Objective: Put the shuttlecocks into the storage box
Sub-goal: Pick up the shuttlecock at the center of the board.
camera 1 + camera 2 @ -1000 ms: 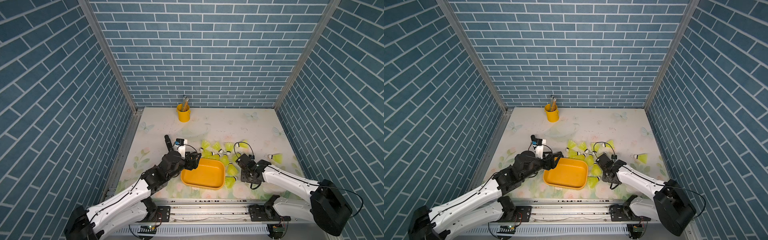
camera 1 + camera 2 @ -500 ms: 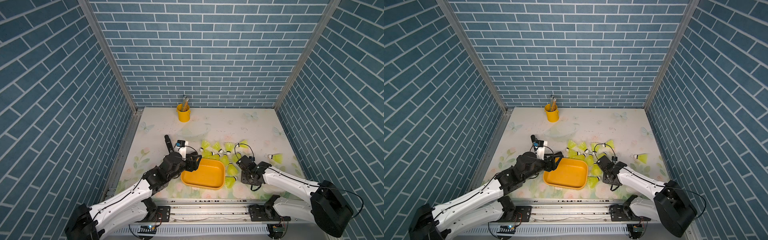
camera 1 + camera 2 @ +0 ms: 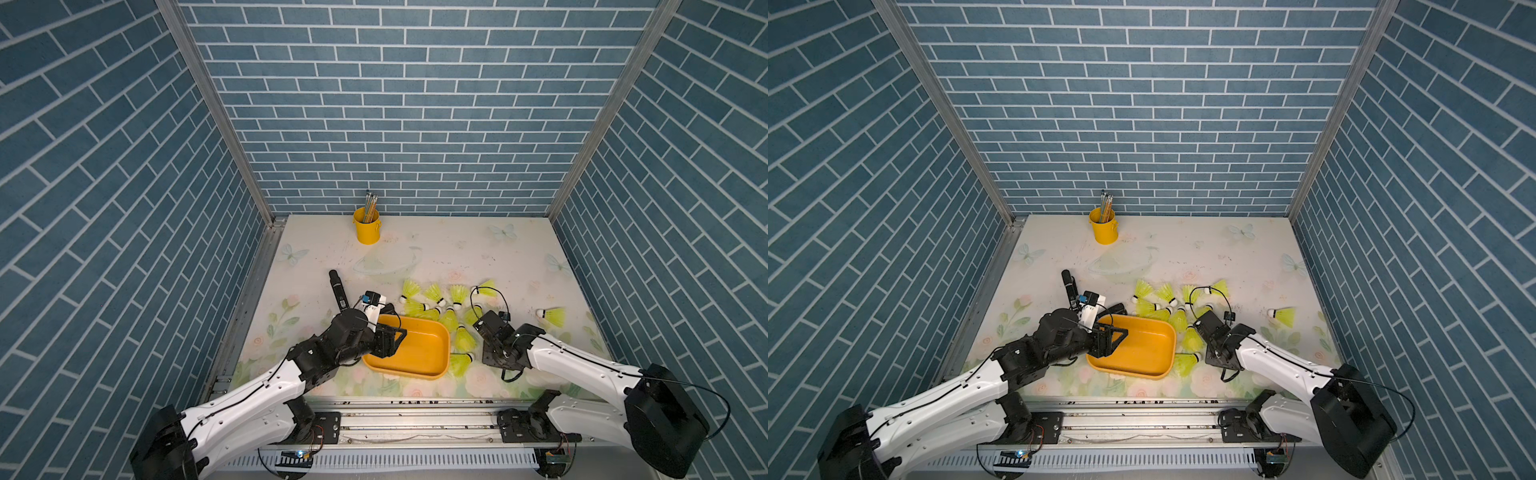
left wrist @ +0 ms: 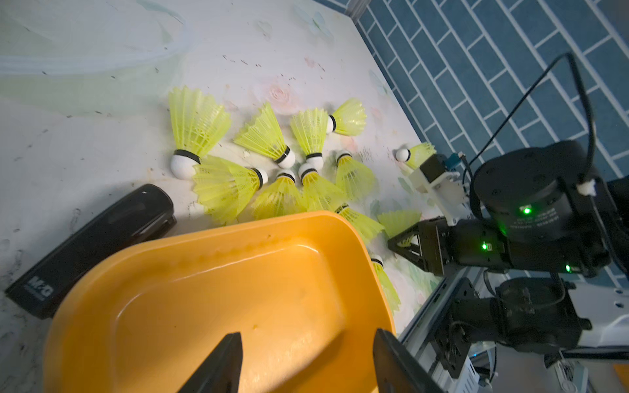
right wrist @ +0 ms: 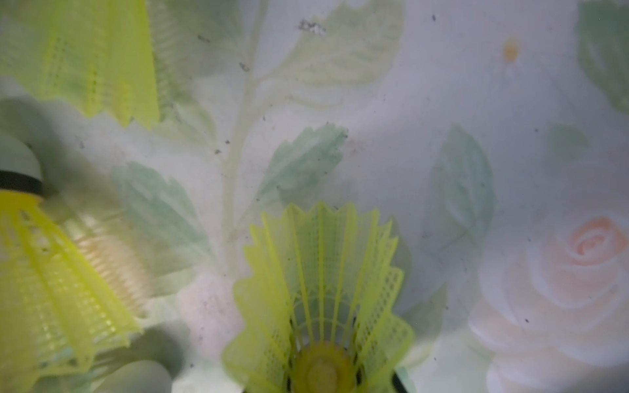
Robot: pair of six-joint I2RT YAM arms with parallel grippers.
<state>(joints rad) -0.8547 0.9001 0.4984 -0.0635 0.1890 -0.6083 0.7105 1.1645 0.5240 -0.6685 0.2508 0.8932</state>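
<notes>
— Where is the storage box (image 3: pixel 419 353) sitting?

— It is lying near the front edge of the table (image 3: pixel 457 249), about midway along it, with its bare orange floor showing.

— And the shuttlecocks (image 3: pixel 434 293)?

— Most are lying on the table in a cluster along the box's far and right sides, several touching one another. A lone shuttlecock (image 3: pixel 552 316) is lying near the table's right edge.

— What is the left gripper (image 4: pixel 306 335) doing?

— It is hovering over the box's left end. Its fingers (image 4: pixel 221 367) are standing well apart, one above the floor and one by the rim.

— The other arm?

— The right gripper (image 4: pixel 396 242) is reaching down just right of the box, and its jaws are pinching one shuttlecock (image 5: pixel 323 289). In the right wrist view that skirt is fanning out toward the camera. I cannot tell whether it is touching the table.

— Anything else?

— A black stapler (image 4: pixel 92 234) is lying just beside the box's far left corner. A yellow bucket (image 3: pixel 366 230) of pencils is standing at the table's far edge.
</notes>
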